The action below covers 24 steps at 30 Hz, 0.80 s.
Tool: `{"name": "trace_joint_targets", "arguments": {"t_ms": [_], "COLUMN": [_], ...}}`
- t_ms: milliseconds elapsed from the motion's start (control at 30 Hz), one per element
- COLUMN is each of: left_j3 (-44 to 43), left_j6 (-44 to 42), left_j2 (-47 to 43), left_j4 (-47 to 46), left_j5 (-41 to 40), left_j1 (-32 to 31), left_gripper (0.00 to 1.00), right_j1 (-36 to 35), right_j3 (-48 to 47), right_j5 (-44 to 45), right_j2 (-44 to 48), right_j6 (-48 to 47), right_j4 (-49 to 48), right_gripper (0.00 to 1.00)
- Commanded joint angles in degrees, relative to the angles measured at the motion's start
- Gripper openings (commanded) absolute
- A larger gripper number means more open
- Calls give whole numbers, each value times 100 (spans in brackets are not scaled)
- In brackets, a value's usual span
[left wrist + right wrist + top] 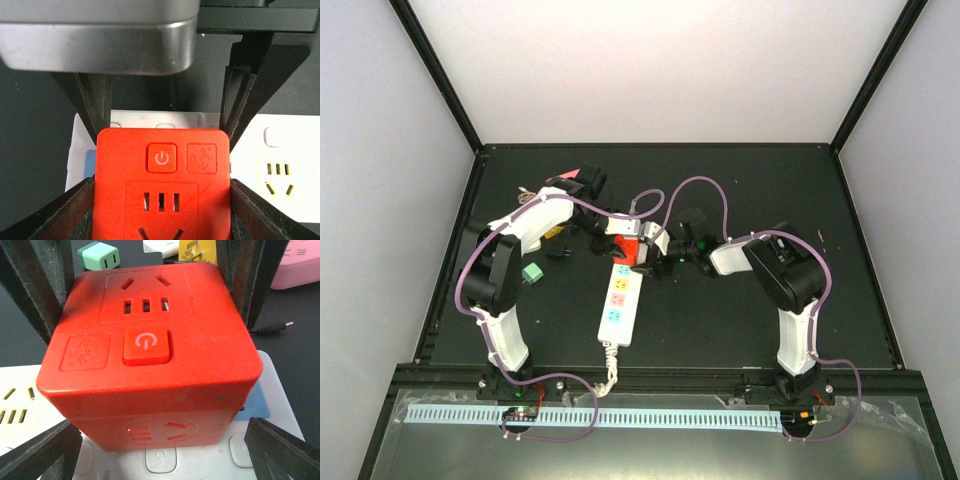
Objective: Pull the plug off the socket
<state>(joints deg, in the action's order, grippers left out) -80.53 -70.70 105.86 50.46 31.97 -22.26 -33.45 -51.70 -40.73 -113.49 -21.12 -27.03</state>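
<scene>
Left gripper (162,202) clenched on plug (115,200), fingers (75,212) flush against both sides. Plug seated in far-end outlet of socket (618,305), strip lying lengthwise at centre of table (740,330). Right gripper (162,430) straddling same plug from opposite side; clamped or loose, cannot tell. No finger seen pinning socket down. Risks: strip lifting along with plug; off-axis pull jamming prongs; opposing grips causing slip.
</scene>
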Motion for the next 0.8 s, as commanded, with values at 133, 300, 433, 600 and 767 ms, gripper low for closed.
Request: {"name": "trace_joint_targets", "arguments": {"t_ms": [133,300,433,600,767], "left_j3": [-220,117,495,427,474], "left_j6": [112,177,387,727,590], "left_j2": [-530,-679,-837,-743,-650], "left_j4": [42,-286,-699,-623,-525], "left_j5": [865,715,501,487,410], "left_j1": [-33,-151,-328,-393,-392], "left_gripper": [27,25,25,24,28], "right_j1": [-24,-21,-21,-20,-93], "right_j3": [-71,-126,-132,-128,103], "right_j5": [301,327,338,300,102], "right_j2": [14,18,15,16,45], "right_j6": [-58,-24,-23,-70,-56], "right_j4": [668,768,784,806,393], "right_gripper": [92,92,92,92,92]}}
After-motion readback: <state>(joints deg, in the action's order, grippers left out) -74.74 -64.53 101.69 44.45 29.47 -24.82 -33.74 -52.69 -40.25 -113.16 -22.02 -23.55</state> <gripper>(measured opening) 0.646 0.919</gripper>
